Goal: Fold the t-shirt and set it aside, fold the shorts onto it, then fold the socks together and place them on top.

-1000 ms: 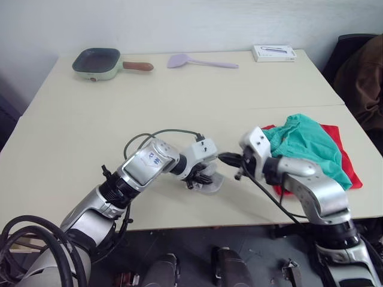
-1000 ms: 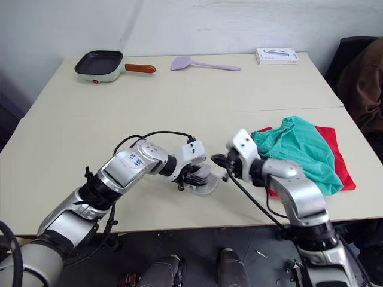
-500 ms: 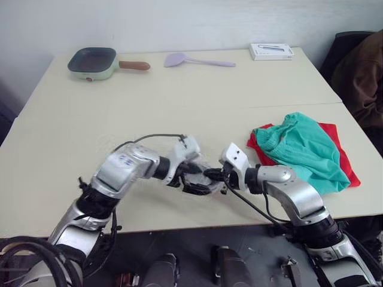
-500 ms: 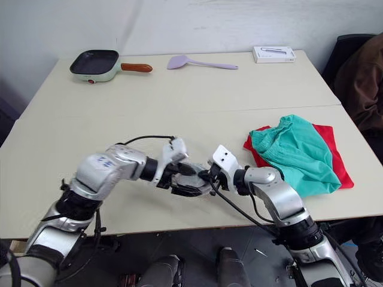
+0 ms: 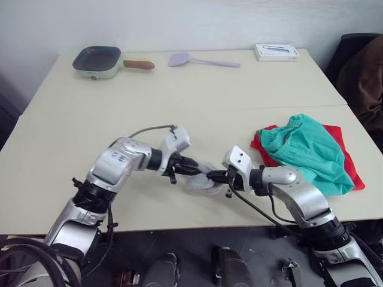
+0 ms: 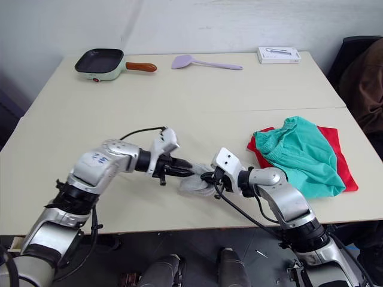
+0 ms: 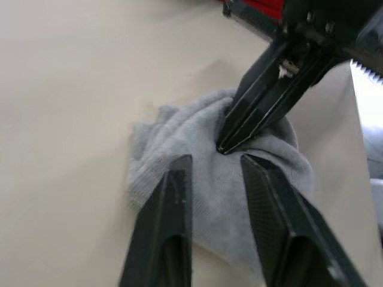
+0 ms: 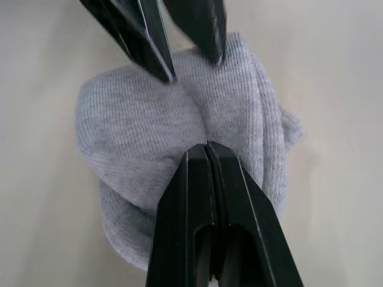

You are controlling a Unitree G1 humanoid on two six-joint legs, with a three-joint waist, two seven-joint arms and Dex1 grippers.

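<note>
In the left eye view, the socks (image 5: 202, 179) lie bunched in a grey heap on the bench (image 5: 197, 95), near its front edge. The left hand (image 5: 192, 168) comes at the heap from one side and the right hand (image 5: 215, 177) from the other, tips meeting over the socks. Beyond the right arm, away from the socks, the shorts (image 5: 308, 152) lie crumpled on top of the t-shirt (image 5: 346, 156), whose red shows around them. Far behind the socks, along the back of the bench, sit a pan (image 5: 99, 60), a spatula (image 5: 200, 60) and a white box (image 5: 276, 52).

In the left wrist view, the left hand (image 7: 212, 164) has its fingers spread a little over the socks (image 7: 179, 149), with the right hand's tips pressed into the knit.

In the right wrist view, the right hand (image 8: 206, 149) has its fingers pressed together, tips on the socks (image 8: 173, 131); whether they pinch cloth I cannot tell.
</note>
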